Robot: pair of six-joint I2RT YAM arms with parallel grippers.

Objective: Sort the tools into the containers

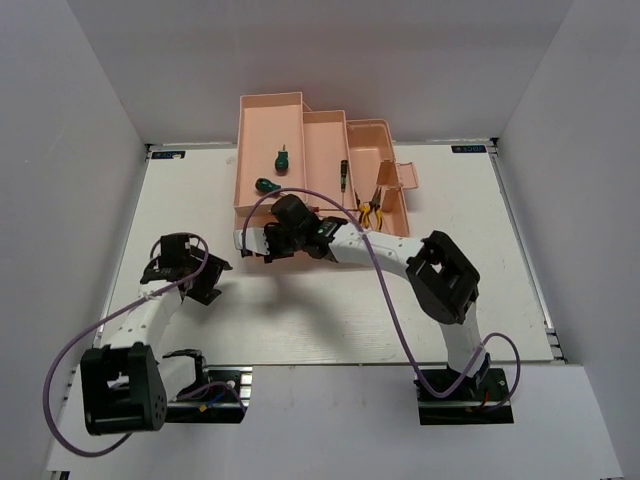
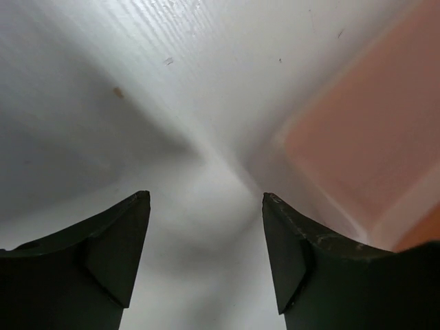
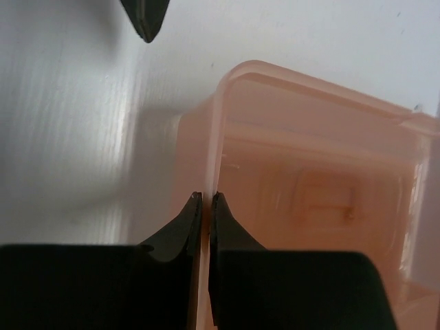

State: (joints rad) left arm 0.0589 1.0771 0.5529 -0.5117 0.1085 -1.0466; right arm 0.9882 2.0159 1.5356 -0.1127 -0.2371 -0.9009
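Note:
The salmon-pink toolbox [image 1: 300, 120] stands open at the back of the table. Two green-handled stubby screwdrivers [image 1: 283, 158] [image 1: 266, 186] lie in its left tray. A thin black-green screwdriver [image 1: 344, 175] lies in the middle tray, and yellow-and-black pliers [image 1: 371, 209] in the right one. My right gripper [image 1: 264, 243] [image 3: 206, 196] is shut on the thin wall [image 3: 214, 130] of the toolbox's near-left compartment. My left gripper [image 1: 212, 280] [image 2: 206, 196] is open and empty over the table, just left of the toolbox corner [image 2: 357, 137]. No blue-handled tool shows.
White walls enclose the table on the left, back and right. One fingertip [image 3: 146, 20] of the left gripper shows at the top of the right wrist view. The right arm's purple cable [image 1: 385, 290] loops over the table's middle.

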